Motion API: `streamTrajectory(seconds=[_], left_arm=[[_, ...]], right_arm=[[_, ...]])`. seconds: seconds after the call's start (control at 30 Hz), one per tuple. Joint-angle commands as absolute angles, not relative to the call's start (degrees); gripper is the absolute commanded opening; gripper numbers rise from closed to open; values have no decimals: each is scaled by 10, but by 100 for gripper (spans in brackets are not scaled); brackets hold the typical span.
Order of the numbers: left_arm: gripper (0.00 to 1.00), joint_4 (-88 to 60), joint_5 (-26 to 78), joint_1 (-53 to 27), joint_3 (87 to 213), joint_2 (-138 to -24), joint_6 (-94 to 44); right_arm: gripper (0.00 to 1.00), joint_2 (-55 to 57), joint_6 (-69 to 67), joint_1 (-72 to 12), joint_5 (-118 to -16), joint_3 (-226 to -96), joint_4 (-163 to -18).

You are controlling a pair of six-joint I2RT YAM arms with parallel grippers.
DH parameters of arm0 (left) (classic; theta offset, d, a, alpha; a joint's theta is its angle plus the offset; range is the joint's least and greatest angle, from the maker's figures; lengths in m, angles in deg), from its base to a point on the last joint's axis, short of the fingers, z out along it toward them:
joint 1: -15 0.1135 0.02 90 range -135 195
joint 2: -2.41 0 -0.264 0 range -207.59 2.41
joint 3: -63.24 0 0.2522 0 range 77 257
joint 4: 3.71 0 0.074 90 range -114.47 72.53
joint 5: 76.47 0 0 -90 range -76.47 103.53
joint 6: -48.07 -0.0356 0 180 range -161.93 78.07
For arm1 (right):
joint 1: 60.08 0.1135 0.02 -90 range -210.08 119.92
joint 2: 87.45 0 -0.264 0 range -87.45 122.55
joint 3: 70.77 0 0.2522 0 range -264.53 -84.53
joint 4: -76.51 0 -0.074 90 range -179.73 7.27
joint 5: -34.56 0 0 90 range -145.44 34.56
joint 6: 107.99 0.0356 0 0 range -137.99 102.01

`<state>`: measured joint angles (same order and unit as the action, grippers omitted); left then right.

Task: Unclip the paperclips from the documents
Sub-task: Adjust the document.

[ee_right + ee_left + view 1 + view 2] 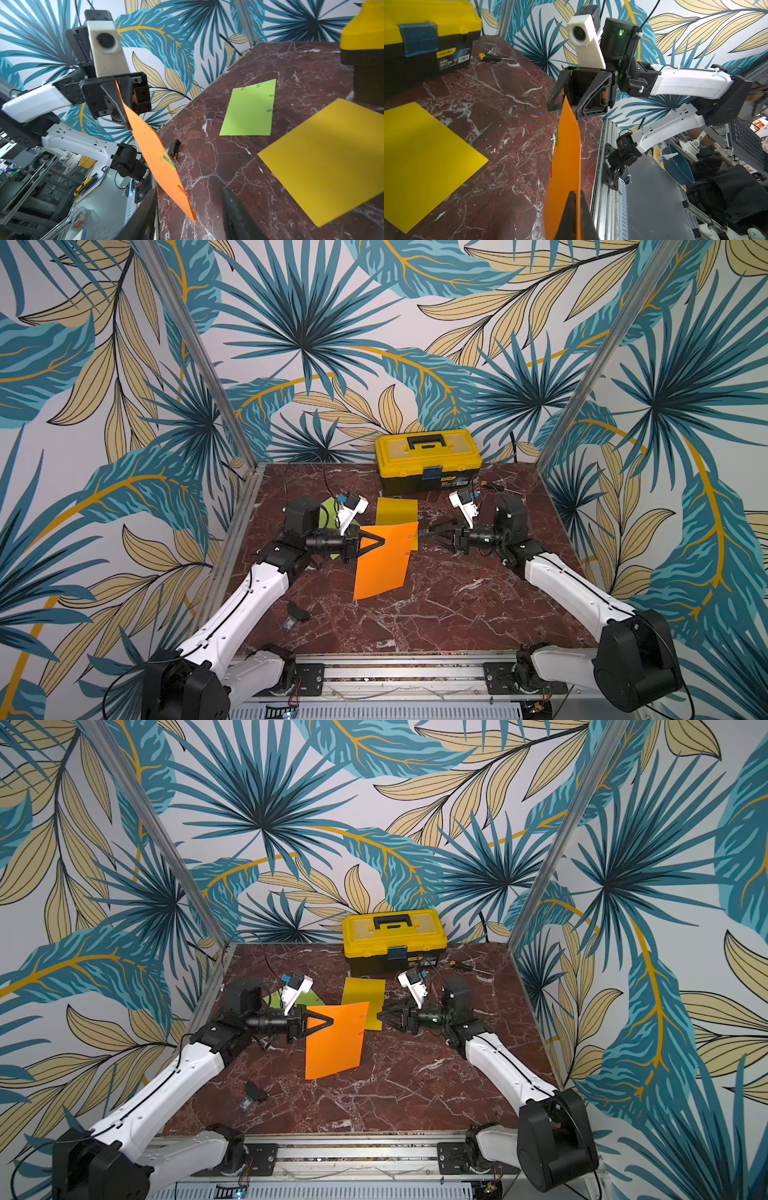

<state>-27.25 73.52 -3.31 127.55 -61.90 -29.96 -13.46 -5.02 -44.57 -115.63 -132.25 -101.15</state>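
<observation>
Left wrist view looks along the left gripper [576, 216]. Its 2 fingers are pressed together on the orange sheet [564, 155], which is pinched near an upper corner and hangs on edge above the table [508, 87]. Whether its lower edge touches the marble cannot be told.

The sheet's free side edge faces the right gripper [566, 108] and carries 2 paperclips, a green clip [556, 135] above a red clip [551, 168]. Right wrist view shows the same pair, green clip [169, 161] higher and red clip [182, 190] lower.

The right gripper's jaws are spread and hold nothing. From the left wrist the sheet's far corner lines up with the gap between them. In both top views the right gripper [430, 536] [382, 1018] sits just beside that clipped edge, level with its upper part, with a thin gap between fingertips and paper.

About 6 loose clips [538, 119] lie on the table near the right gripper.

The lime green sheet [247, 112] lies flat behind the left arm with 4 clips [271, 95] along 2 of its edges. The yellow sheet [397, 510] lies flat in front of the toolbox [428, 460] — farther back than both grippers and partly hidden by the orange sheet [384, 560].
</observation>
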Motion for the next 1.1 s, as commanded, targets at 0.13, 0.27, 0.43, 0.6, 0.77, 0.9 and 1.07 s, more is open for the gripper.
streamTrajectory(seconds=[0.13,0.27,0.43,0.6,0.77,0.9,1.07], left_arm=[[0,-218,783,-15,1260,-610,-281],[0,-217,800,-11,1260,-615,-282],[0,-218,815,-5,1260,-617,-284],[0,-218,828,-2,1258,-624,-283],[0,-218,834,0,1256,-631,-287],[0,-217,834,2,1259,-635,-288],[0,-217,837,5,1262,-639,-290]], right_arm=[[52,-103,-84,-425,-1215,-1378,-1002],[52,-79,-96,-410,-1228,-1403,-992],[53,-49,-116,-390,-1233,-1428,-970],[53,-34,-87,-378,-1243,-1439,-1013],[50,-26,-71,-365,-1261,-1453,-1025],[43,-23,-70,-360,-1273,-1457,-1017],[33,-21,-89,-357,-1281,-1463,-980]])
